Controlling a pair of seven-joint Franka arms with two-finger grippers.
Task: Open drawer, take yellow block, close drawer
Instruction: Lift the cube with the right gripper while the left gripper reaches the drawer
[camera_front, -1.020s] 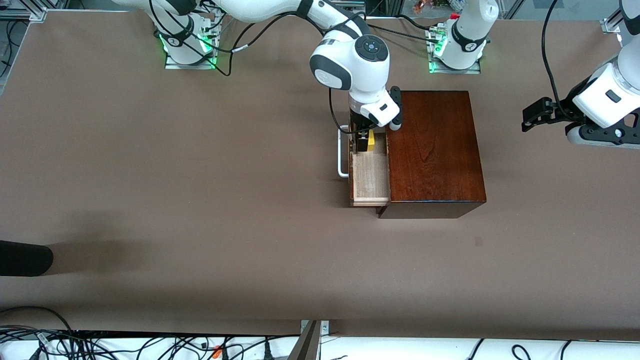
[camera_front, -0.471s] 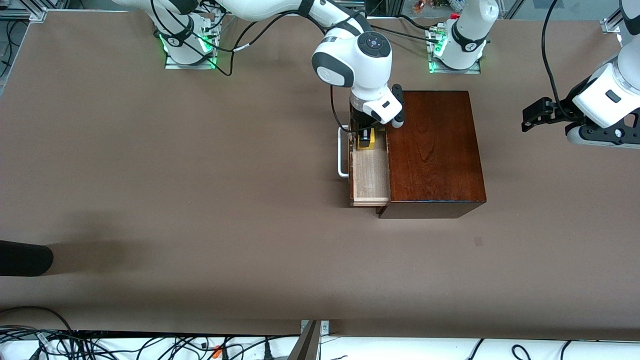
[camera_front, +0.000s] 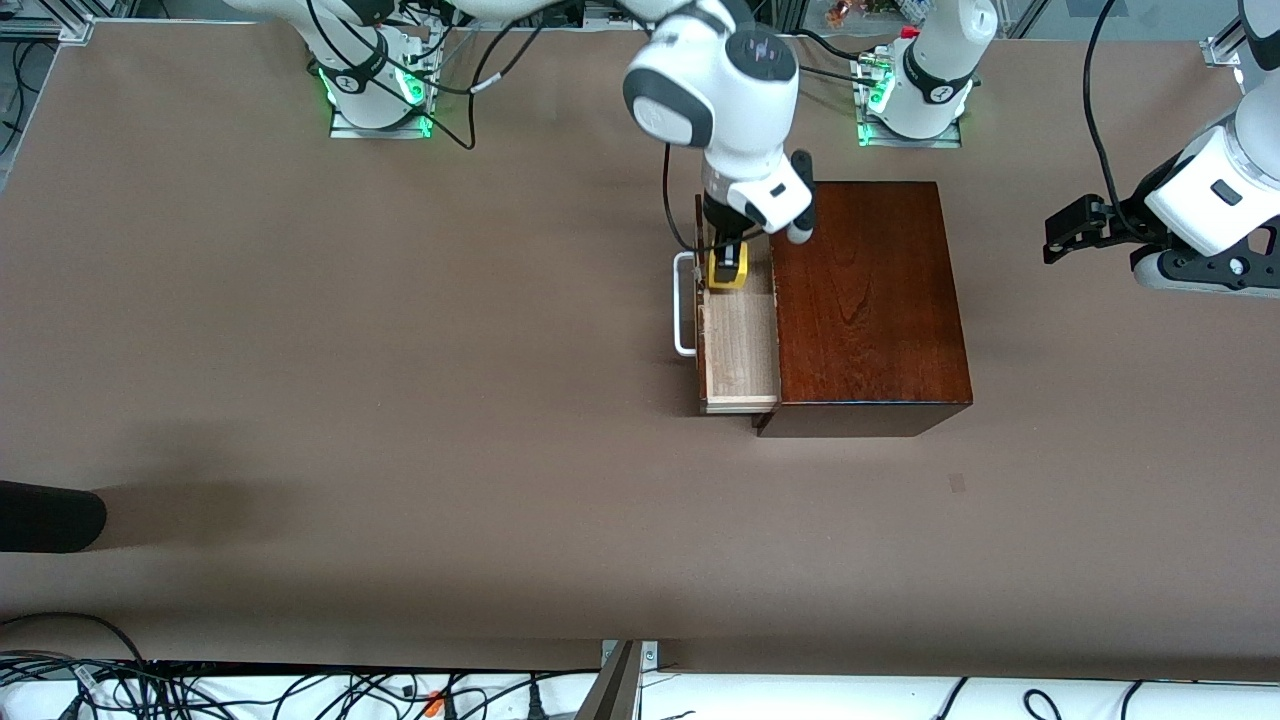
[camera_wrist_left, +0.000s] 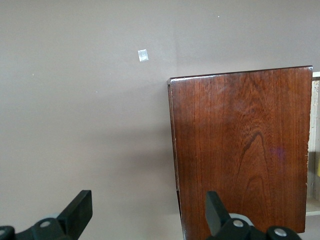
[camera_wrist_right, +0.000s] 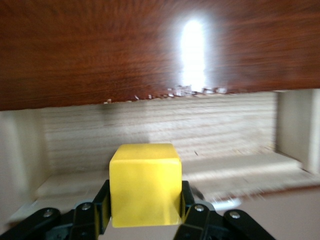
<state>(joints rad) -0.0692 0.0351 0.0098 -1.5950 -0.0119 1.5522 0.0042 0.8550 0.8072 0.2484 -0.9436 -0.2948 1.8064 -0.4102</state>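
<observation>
The yellow block (camera_front: 728, 268) hangs just above the open drawer (camera_front: 742, 345), at the tray's end farther from the front camera, with my right gripper (camera_front: 727, 262) shut on it. In the right wrist view the block (camera_wrist_right: 145, 182) sits between the black fingers (camera_wrist_right: 102, 206), with the pale tray (camera_wrist_right: 150, 130) behind it and the dark wooden box (camera_wrist_right: 125, 45) above. The white handle (camera_front: 684, 305) faces the right arm's end of the table. My left gripper (camera_front: 1062, 235) waits open in the air past the box (camera_front: 865, 300), toward the left arm's end; its wrist view shows the gripper (camera_wrist_left: 147, 215) empty beside the box (camera_wrist_left: 240, 150).
A small pale mark (camera_front: 957, 483) lies on the brown table nearer the front camera than the box, also seen in the left wrist view as a pale square (camera_wrist_left: 143, 55). A dark object (camera_front: 45, 515) juts in at the table's edge on the right arm's end. Cables (camera_front: 300, 690) run along the near edge.
My right gripper has shut on the yellow block and lifted it from the drawer floor; the wrist has risen. The drawer, the box and the left arm have not moved.
</observation>
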